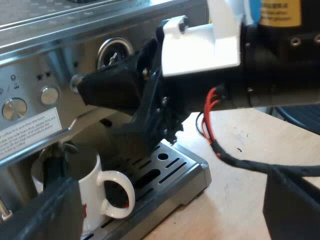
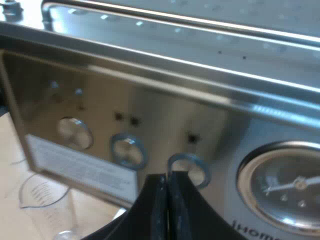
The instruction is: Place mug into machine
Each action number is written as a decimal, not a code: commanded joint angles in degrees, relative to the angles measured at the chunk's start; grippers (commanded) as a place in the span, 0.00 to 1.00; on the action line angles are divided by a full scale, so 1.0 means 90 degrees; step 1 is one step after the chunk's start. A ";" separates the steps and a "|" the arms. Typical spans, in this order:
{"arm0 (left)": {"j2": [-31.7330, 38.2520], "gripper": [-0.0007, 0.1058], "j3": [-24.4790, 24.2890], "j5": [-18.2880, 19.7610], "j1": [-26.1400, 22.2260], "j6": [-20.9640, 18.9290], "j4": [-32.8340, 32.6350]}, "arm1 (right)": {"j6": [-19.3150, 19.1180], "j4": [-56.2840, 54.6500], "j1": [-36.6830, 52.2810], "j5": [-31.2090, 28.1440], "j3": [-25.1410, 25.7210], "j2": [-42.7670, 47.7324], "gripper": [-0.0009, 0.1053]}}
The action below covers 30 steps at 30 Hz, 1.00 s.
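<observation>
A white mug [image 1: 92,192] with a red mark stands upright on the espresso machine's slotted drip tray [image 1: 172,167], under the front panel. My left gripper [image 1: 170,182] is open, its fingers wide apart; one finger [image 1: 52,210] is close beside the mug, the other [image 1: 292,205] is over the wooden table. My right gripper [image 2: 167,187] is shut with nothing in it, its tips at a round button [image 2: 187,167] on the panel. The left wrist view has my right gripper [image 1: 85,90] at the panel beside the pressure gauge [image 1: 114,52].
The espresso machine's steel front [image 2: 165,115] carries several round buttons, a label and the pressure gauge [image 2: 287,187]. A measuring glass [image 2: 42,205] stands on the light wooden table [image 1: 240,200] beside the machine. The right arm [image 1: 260,65] reaches across above the drip tray.
</observation>
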<state>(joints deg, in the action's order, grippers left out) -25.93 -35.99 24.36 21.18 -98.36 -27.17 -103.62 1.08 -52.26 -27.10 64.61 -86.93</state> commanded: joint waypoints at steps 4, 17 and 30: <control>0.0008 0.77 -0.0039 0.0031 -0.0004 -0.0084 0.0155 | -0.0080 0.0053 0.0160 0.0139 0.0069 -0.0087 0.01; 0.0008 0.77 -0.0039 0.0031 -0.0004 -0.0084 0.0155 | -0.0028 0.0238 0.0401 0.0180 0.0069 -0.0099 0.01; 0.0008 0.77 -0.0039 0.0031 -0.0004 -0.0084 0.0155 | 0.0107 -0.0458 0.0288 0.0131 0.0069 0.0037 0.01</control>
<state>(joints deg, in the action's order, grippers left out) -25.95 -35.99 24.36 21.18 -98.36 -26.73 -102.87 -0.88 -49.97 -24.20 64.70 -87.51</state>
